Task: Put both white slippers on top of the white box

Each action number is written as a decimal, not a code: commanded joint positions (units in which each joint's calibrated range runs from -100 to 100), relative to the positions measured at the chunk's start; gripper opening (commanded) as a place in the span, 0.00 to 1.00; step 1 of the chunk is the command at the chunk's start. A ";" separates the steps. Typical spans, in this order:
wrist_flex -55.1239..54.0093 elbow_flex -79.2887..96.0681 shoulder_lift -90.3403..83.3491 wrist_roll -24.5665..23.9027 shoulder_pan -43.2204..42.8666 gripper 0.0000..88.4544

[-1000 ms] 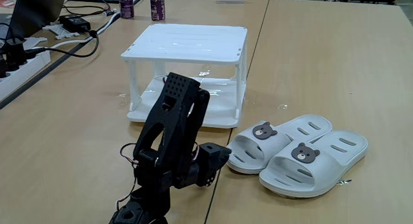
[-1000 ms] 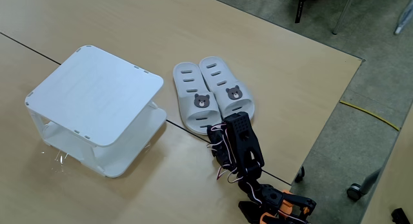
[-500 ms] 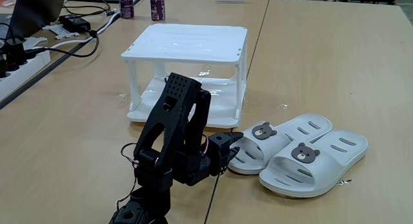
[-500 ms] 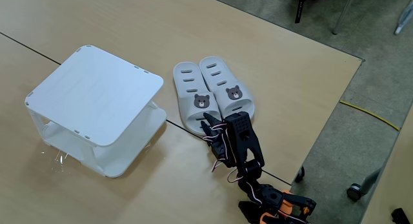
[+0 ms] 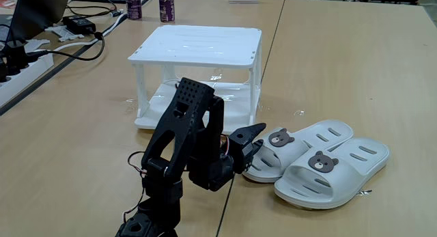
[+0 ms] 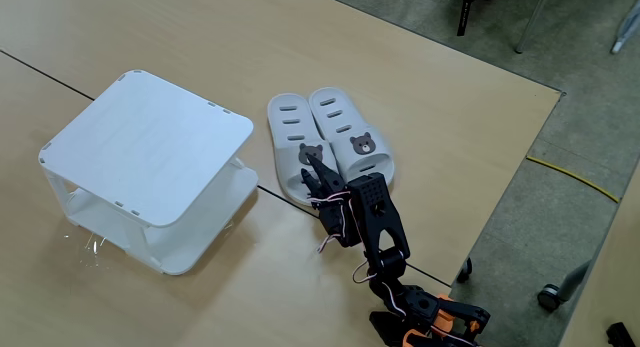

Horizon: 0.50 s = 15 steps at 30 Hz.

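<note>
Off-white slippers (image 5: 315, 164) lie side by side on the wooden tabletop (image 5: 355, 73), just beside the white box (image 5: 198, 76) — nothing on its slatted top. The black gripper (image 5: 251, 140) reaches over the nearer slipper's toe end, jaws parted — holding nothing.

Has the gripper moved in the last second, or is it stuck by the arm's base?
Yes. In both fixed views the gripper has risen and reached forward to the nearer slipper, opening beside its bear badge; both slippers lie unmoved.
</note>
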 commanded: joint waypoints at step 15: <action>2.00 -2.95 0.03 0.42 1.80 0.30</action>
